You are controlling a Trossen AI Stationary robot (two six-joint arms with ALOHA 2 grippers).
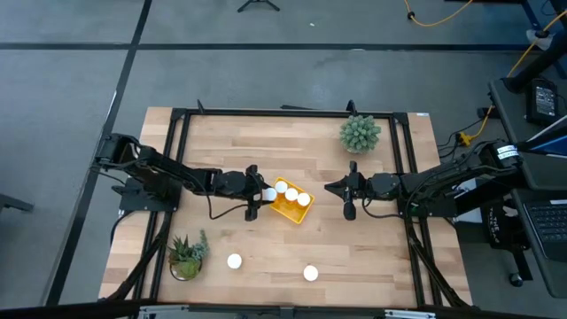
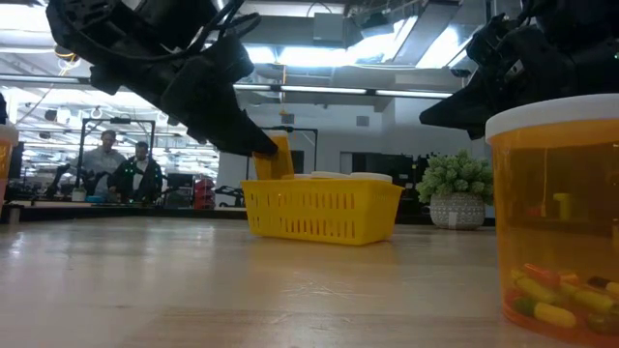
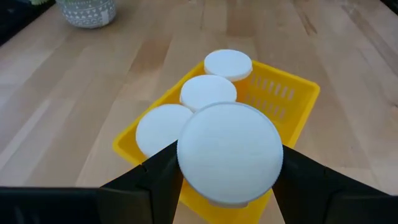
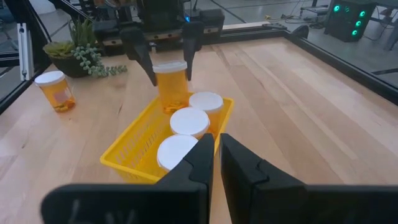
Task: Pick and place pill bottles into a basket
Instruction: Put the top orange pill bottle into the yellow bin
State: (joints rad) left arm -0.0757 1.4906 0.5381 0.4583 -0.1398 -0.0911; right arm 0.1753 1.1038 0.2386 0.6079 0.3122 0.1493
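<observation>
The yellow basket (image 1: pixel 295 213) sits mid-table with three white-capped pill bottles standing in it (image 1: pixel 291 194). My left gripper (image 1: pixel 262 197) is at the basket's left end, shut on a fourth orange bottle (image 4: pixel 170 84), which also shows in the low view (image 2: pixel 278 157). Two more bottles stand on the table near the front edge (image 1: pixel 234 261) (image 1: pixel 310 273). My right gripper (image 1: pixel 340 188) hovers to the right of the basket, its fingers (image 4: pixel 206 158) together and empty. My left gripper pinches the bottle between its two fingers (image 3: pixel 158 177), on its opposite sides just under the white cap (image 4: pixel 169 66). The fingers come slanting down from the table's left. The bottle stands upright over the basket's left end; whether its base rests inside cannot be told.
A potted plant (image 1: pixel 361 133) stands at the far right of the table and another (image 1: pixel 188 255) at the near left. One loose bottle looms at the right of the low view (image 2: pixel 556 213). People stand in the room behind (image 2: pixel 121 164).
</observation>
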